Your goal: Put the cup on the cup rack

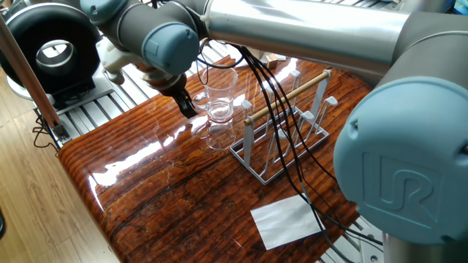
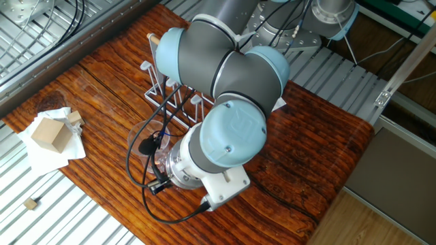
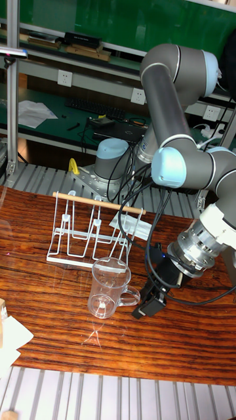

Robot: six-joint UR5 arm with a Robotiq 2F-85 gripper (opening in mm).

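Observation:
The see-through glass cup [image 3: 107, 287] stands out over the wooden table in front of the pale wire cup rack [image 3: 92, 237], leaning slightly, its handle pointing right. My gripper [image 3: 145, 305] has its black fingers open at that handle. In one fixed view the cup [image 1: 218, 91] is just left of the rack [image 1: 285, 131], with the dark gripper [image 1: 184, 104] at its left side. In the other fixed view my wrist covers part of the cup [image 2: 144, 138]; the rack [image 2: 167, 82] stands behind it.
A white sheet [image 1: 287, 220] lies near the table's front corner. A wooden block [image 2: 49, 133] sits on crumpled paper at the left edge. Black cables [image 1: 278, 109] hang across the rack. A black round device [image 1: 51, 47] stands off the table.

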